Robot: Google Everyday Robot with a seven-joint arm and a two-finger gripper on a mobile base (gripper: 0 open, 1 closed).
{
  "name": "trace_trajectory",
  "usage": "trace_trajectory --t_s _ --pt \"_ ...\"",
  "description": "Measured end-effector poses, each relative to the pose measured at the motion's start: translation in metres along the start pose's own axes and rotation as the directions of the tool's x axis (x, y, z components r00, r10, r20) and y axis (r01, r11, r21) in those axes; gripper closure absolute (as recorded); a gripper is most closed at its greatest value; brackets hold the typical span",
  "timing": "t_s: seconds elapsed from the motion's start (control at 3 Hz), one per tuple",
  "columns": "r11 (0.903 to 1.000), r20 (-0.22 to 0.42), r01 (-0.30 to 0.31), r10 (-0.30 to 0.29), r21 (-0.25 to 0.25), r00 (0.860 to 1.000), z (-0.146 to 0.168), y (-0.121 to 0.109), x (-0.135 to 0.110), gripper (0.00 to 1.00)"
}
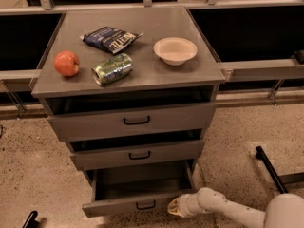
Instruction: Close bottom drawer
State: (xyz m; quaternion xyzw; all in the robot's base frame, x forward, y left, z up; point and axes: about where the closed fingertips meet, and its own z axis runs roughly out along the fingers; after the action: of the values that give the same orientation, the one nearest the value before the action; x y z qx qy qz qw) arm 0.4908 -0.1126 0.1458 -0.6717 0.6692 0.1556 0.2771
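The grey metal bottom drawer [118, 204] of the cabinet is pulled out, and its deep plain tray shows empty. Its small black loop handle [146, 205] sits on the narrow front. My gripper [174, 208] is at the end of the white arm [223, 208], low by the floor, right at the right end of the drawer's front. I cannot tell if it touches the front.
The middle drawer [137, 154] and the top drawer [135, 120] stand slightly out. On the cabinet top lie an apple [66, 63], a green can [112, 69], a chip bag [110, 38] and a white bowl [175, 50]. A black bar [270, 169] lies on the floor at right.
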Motion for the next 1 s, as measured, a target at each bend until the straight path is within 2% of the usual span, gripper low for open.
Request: trace_trajectory --t_s 0.33,0.67,1.0 --pt "0.9983 -0.009 -0.032 0.033 0.049 0.999 0.0022 -0.0118 -0.0004 0.37" --pt "0.9979 -0.008 -0.036 0.037 0.054 0.999 0.0026 -0.0129 -0.0006 0.13" --pt "0.9979 -0.008 -0.036 0.037 0.054 0.999 0.0028 -0.0128 -0.0007 0.00"
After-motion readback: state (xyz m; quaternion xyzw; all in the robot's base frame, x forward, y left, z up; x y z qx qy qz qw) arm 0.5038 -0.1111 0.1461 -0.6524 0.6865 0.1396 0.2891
